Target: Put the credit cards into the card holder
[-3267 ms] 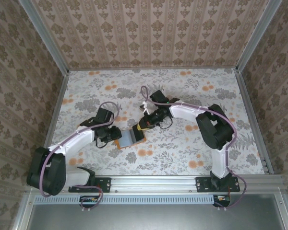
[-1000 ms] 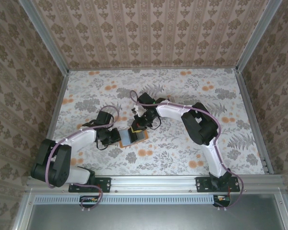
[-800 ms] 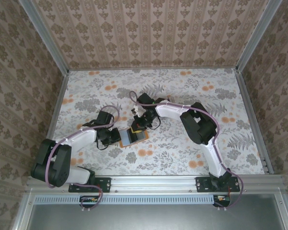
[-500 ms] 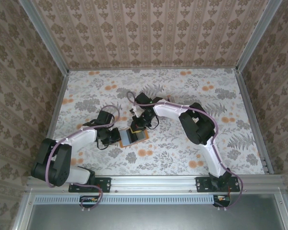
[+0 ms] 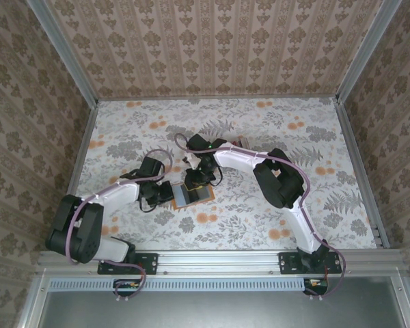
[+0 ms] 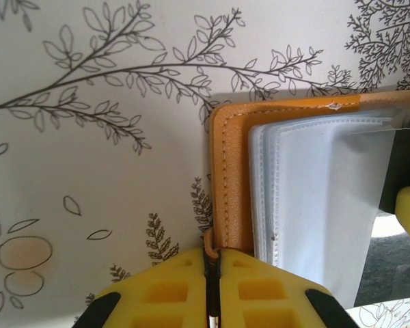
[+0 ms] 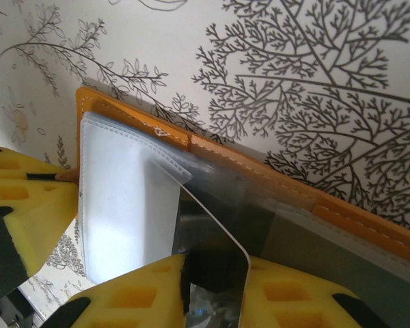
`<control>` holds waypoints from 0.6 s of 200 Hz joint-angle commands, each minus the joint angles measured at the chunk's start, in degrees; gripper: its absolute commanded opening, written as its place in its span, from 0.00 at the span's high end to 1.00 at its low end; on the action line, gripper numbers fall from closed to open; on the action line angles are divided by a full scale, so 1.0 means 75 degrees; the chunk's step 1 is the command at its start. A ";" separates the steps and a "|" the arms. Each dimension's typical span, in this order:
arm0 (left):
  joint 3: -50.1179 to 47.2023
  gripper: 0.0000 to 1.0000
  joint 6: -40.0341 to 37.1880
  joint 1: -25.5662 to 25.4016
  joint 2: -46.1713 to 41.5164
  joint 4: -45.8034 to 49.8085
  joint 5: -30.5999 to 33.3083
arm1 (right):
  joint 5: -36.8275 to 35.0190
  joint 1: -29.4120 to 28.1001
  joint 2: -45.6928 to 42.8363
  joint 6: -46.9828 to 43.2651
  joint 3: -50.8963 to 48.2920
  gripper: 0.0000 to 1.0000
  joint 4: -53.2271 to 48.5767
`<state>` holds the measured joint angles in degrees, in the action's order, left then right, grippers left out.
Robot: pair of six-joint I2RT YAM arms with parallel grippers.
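The orange card holder [image 5: 192, 195] lies open on the floral table, its clear sleeves [image 6: 314, 191] facing up. My left gripper [image 6: 213, 258] is shut on the orange edge of the holder [image 6: 231, 178] and pins it at the left side [image 5: 166, 193]. A shiny grey credit card [image 7: 208, 229] stands on edge, partly slid into a clear sleeve [image 7: 126, 198] of the holder [image 7: 273, 179]. My right gripper [image 7: 215, 265] straddles that card from the far side [image 5: 195, 179]. Its jaws are apart, with a gap on the left of the card, which leans on the right finger.
Patterned walls with metal rails [image 5: 219, 98] enclose the floral table [image 5: 294, 130]. The two arms meet at the table's middle left. The left gripper's yellow fingers [image 7: 24, 205] sit close to my right gripper in the right wrist view.
The right gripper's jaws have parted around the card it was pinching. The right wrist has crept a little left over the holder. The left gripper keeps its hold.
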<state>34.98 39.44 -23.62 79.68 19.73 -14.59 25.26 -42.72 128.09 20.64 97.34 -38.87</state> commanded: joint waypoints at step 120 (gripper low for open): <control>-0.0038 0.92 -0.0012 -0.0074 0.0354 0.0074 0.0080 | -0.1213 0.0104 -0.0957 -0.0353 -0.0528 0.83 -0.0673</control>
<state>35.24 39.42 -23.97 80.42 18.39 -15.20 16.25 -42.37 122.23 17.98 95.24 -43.72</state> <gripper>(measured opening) 0.089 0.229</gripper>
